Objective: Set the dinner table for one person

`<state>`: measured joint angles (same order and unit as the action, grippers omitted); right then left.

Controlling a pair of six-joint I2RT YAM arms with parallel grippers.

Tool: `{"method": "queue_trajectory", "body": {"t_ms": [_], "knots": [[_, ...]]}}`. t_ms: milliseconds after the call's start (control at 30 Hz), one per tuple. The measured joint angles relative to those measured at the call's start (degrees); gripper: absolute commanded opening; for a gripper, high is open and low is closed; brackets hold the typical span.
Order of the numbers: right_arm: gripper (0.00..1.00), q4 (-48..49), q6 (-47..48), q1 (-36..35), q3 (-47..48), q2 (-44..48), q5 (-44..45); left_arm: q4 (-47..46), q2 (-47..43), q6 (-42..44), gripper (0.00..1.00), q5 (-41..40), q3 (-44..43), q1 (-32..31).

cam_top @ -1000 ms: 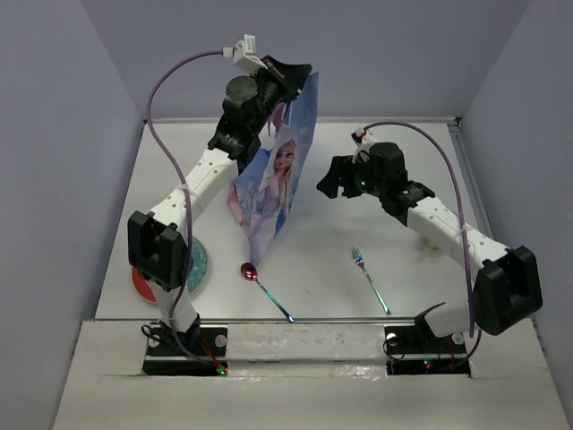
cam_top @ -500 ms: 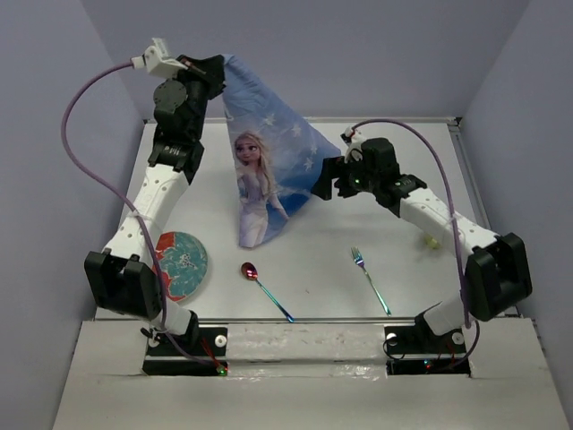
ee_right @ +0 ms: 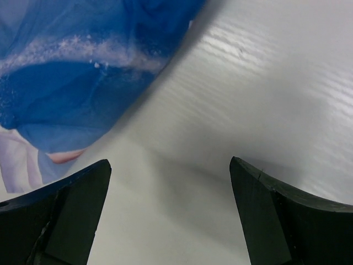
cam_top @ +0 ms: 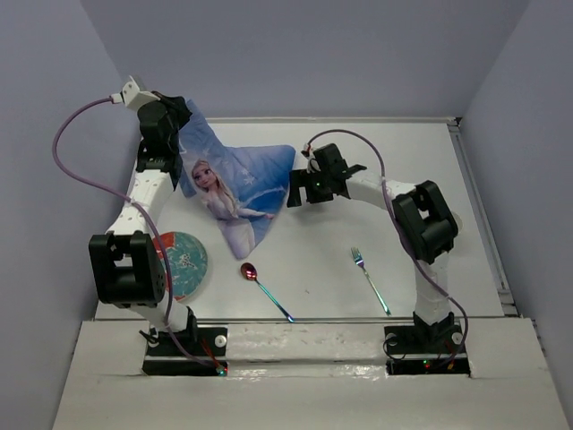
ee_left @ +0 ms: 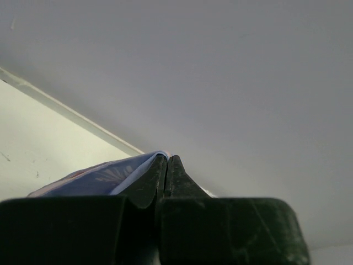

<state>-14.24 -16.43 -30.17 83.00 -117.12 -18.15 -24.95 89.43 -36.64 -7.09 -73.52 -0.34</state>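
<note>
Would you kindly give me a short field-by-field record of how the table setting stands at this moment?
surface: white table
left claw: shut on one corner of the placemat, raised at far left
placemat: blue princess print, hangs from that corner, not flat
right claw: open, beside the placemat's right edge, holding nothing
plate: near left, partly behind the left arm
spoon: near centre
fork: right of the spoon, apart

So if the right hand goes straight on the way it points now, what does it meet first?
Probably the white matte tabletop, right beside the edge of the blue printed cloth placemat; depth is unclear, so maybe the cloth.
</note>
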Motion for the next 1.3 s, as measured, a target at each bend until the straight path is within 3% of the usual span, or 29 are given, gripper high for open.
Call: {"method": "queue_trajectory", "body": {"t_ms": [267, 367, 400, 467, 633, 833, 967, 1000, 1033, 1067, 1133, 1300], "knots": [[0.73, 0.3, -2.6, -2.1, 13.6, -10.6, -0.1, -2.2, 0.4, -0.1, 0.00, 2.4, 1.9, -0.4], [0.40, 3.0, -5.2, -2.2, 16.4, -13.9, -2.7, -2.7, -0.6, 0.0, 0.00, 2.5, 4.5, -0.3], [0.18, 3.9, -6.8, -2.2, 17.5, -15.0, -3.4, -2.7, -1.2, 0.0, 0.00, 2.5, 5.4, -0.3], [0.00, 4.9, -8.1, -2.2, 18.4, -16.4, -3.9, -2.8, -2.2, -0.2, 0.00, 2.6, 6.8, -0.3], [0.00, 7.1, -10.9, -1.9, 16.3, -15.5, -1.1, -3.6, -4.6, -1.4, 0.00, 3.6, 9.6, -0.3], [0.00, 4.4, -7.0, 1.7, 9.4, -2.2, 4.1, -7.0, -8.1, -5.9, 0.00, 6.0, 15.1, -0.3], [0.01, -0.7, -1.2, 8.1, 15.0, 6.5, 8.4, -9.6, -8.9, -8.8, 0.00, 8.5, 17.7, -0.8], [0.07, -1.5, 0.3, 9.2, 16.7, 7.2, 9.7, -10.2, -9.0, -9.2, 0.00, 8.8, 18.3, -1.1], [0.21, -1.9, 1.9, 10.4, 18.8, 8.0, 11.1, -10.9, -9.3, -9.7, 0.00, 9.3, 19.1, -1.6], [0.55, -2.4, 3.1, 11.1, 20.3, 8.5, 12.3, -11.5, -9.4, -10.1, 0.00, 9.7, 19.9, -2.0], [0.80, -3.8, 5.2, 11.4, 22.9, 8.6, 14.3, -13.7, -10.4, -11.0, 0.00, 10.1, 22.7, -3.2], [0.87, -6.4, 6.7, 10.2, 22.9, 5.3, 15.2, -19.1, -13.7, -13.3, 0.00, 10.4, 34.5, -5.6]]}}
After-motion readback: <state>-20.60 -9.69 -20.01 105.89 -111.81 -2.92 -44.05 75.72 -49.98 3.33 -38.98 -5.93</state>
